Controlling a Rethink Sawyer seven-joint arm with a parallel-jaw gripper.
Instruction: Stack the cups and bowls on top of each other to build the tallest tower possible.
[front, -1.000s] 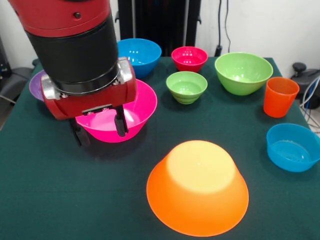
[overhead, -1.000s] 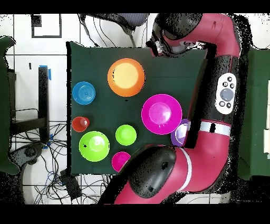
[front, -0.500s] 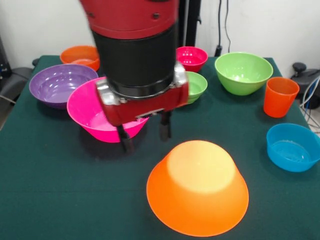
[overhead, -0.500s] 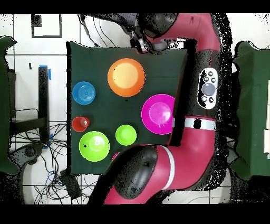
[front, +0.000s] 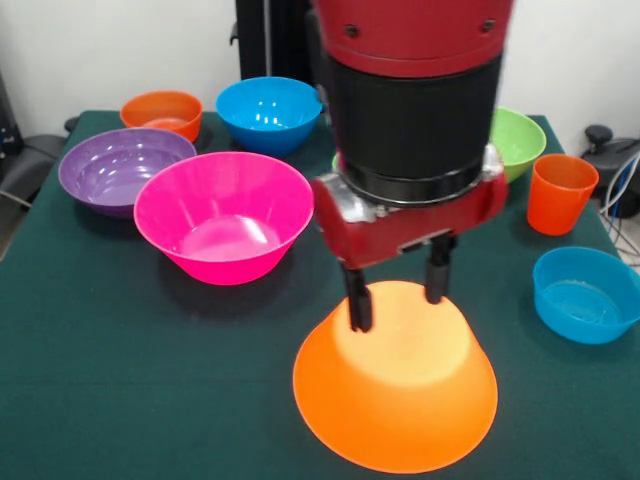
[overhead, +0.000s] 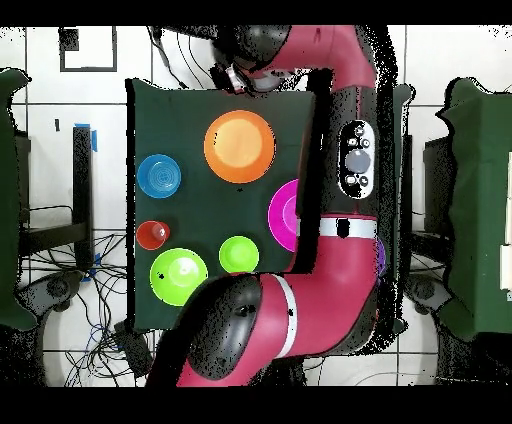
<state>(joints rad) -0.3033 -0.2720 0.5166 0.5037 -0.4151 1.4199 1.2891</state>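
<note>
Glossy red arm (overhead: 345, 130) with fat black joint sections. Black cylindrical wrist (front: 415, 120), silver ring under it, then a red block with small bolts along the edge. Claw (front: 397, 290) ends in two thin black fingers (front: 358, 300). Grey oval button panel (overhead: 357, 160) on the long link, probably a control pad.

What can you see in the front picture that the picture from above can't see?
Only the front view shows the small orange bowl, the big blue bowl and the open gripper. Only the overhead view shows the small green bowl. Both show the upside-down orange bowl, the pink bowl and the orange-red cup.
</note>
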